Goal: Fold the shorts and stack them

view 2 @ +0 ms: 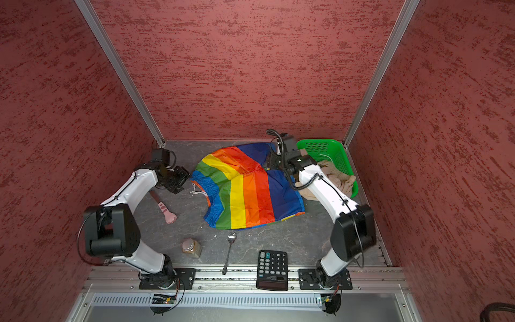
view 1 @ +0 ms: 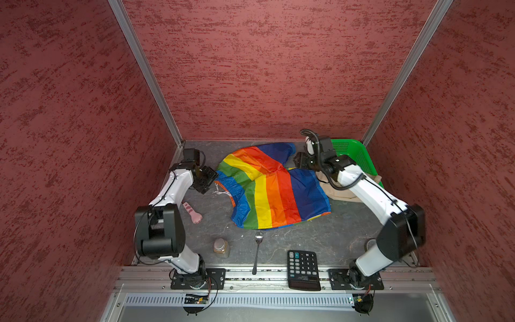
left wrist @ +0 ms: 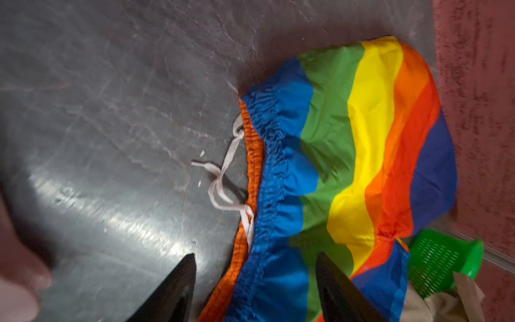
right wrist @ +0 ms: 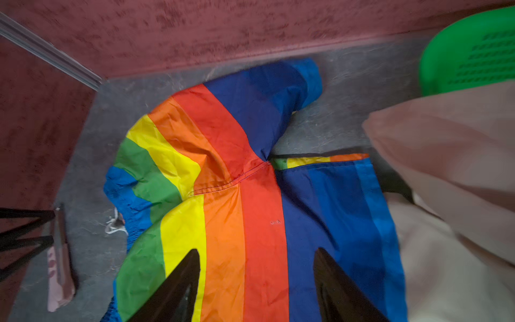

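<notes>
rainbow shorts (view 1: 273, 192) are seen spread out mid-table, unfolded – gathered waistband turned to the left, legs to the right, w/ one leg bunched up toward the back wall. the white drawstring (left wrist: 227, 172) is trailed onto the dark table (view 1: 348, 231) just beside the waistband.

left gripper (left wrist: 255, 259) is held at the waistband end, jaws apart. in its wrist view one finger is seen over bare table and the other over green fabric, so the orange hem is straddled. contact w/ the cloth can't be told.

right gripper (right wrist: 256, 253) is held over the leg end nr the crotch seam – jaws apart too, w/ orange, red & navy stripes seen btwn the fingers.

beige shorts (view 1: 333, 191) are seen crumpled at the right, partly in the green basket (view 1: 359, 156) & spilling over its rim onto the table, touching the rainbow pair's blue edge.

along the front are lined up a jar (view 1: 221, 247) of brown stuff, a spoon (view 1: 257, 249) & a calculator (view 1: 303, 269). a pink cat-paw stick (view 1: 192, 213) is seen lying by the left arm.
</notes>
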Motion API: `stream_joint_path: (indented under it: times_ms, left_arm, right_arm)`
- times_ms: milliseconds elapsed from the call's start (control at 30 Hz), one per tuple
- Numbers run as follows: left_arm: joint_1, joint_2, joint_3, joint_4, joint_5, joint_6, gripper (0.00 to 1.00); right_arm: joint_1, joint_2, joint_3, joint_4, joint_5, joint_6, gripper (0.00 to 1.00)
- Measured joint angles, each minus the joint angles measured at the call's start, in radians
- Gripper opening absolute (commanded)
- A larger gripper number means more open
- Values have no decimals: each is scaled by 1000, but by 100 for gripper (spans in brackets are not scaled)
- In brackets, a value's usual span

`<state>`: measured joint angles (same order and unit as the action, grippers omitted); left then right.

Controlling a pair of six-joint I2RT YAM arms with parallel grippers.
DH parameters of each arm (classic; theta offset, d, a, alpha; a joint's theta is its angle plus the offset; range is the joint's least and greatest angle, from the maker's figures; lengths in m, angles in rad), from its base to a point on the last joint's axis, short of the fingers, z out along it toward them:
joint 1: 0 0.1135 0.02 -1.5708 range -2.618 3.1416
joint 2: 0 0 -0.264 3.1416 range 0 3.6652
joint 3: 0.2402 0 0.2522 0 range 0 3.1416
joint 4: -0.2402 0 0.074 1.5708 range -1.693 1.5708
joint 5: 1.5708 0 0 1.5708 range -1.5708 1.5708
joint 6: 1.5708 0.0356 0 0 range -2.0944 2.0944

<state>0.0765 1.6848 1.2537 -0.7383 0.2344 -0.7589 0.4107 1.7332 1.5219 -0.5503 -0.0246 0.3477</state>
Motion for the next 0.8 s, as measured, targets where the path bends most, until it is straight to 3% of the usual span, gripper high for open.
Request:
stream_joint_path:
  times_ms: [200,367,400,533,667,800]
  left_arm:
    - [-21,268,179,19,-34,-18,70]
    - [-33,387,276,14,-64,-22,70]
    - [-37,402,288,13,-72,-22,66]
    - [-43,446,339,2,-89,-26,25]
    - [-47,487,390,-12,-99,-17,3]
    - [-50,513,454,-41,-124,-11,0]
  right_arm:
    - [-1,351,327,-6,-11,-70,73]
    - [-2,615,655,-69,-43,-93,75]
    - [-2,666,716,-86,-49,-95,75]
    - [-2,809,876,-143,-71,-98,68]
    - [2,846,867,-169,-91,-95,55]
    - [9,826,772,-160,-107,-90,45]
